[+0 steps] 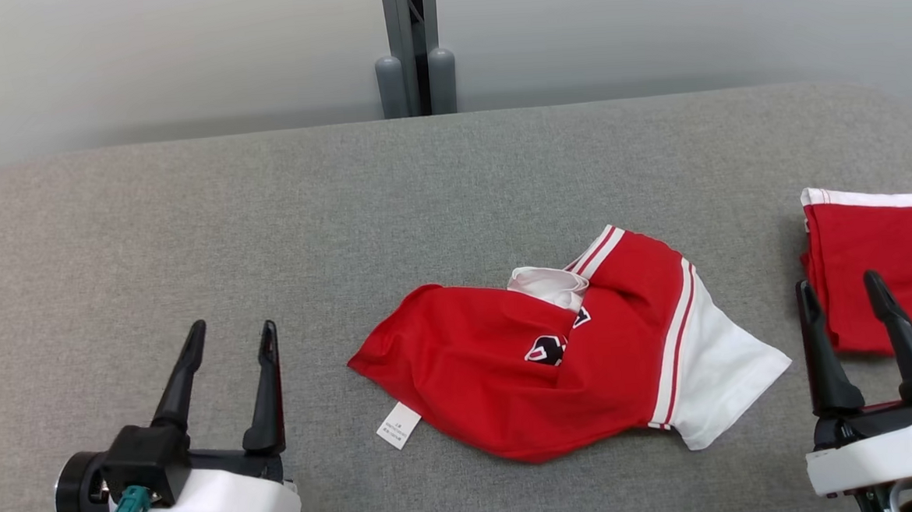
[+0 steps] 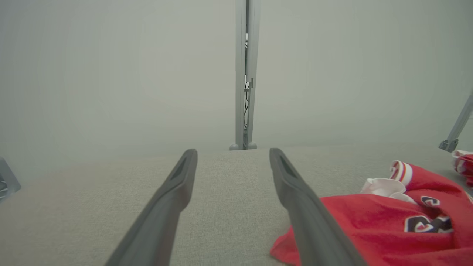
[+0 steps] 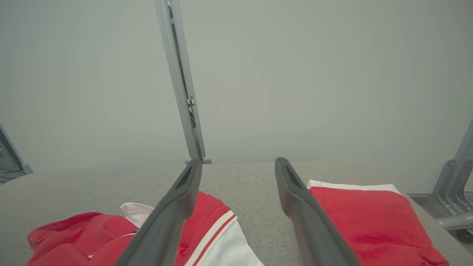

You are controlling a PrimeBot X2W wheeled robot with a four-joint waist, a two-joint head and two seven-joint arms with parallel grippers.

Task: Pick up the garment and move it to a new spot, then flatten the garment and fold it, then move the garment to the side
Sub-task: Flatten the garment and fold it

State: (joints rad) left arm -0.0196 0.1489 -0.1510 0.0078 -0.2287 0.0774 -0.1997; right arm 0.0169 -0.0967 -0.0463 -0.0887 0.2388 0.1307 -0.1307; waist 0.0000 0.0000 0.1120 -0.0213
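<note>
A crumpled red and white garment [image 1: 570, 351] lies in the middle of the grey table [image 1: 422, 195], with a white label sticking out at its lower left. It also shows at the lower right in the left wrist view, garment [image 2: 373, 221], and at the lower left in the right wrist view, garment [image 3: 92, 236]. My left gripper [image 1: 232, 336] stands open to its left, apart from it. My right gripper [image 1: 840, 286] stands open to its right, nothing between its fingers.
A folded red garment with a white edge [image 1: 886, 265] lies at the table's right edge, just behind my right gripper, and shows as folded garment [image 3: 369, 221]. A grey post [image 1: 412, 47] stands behind the table against a pale wall.
</note>
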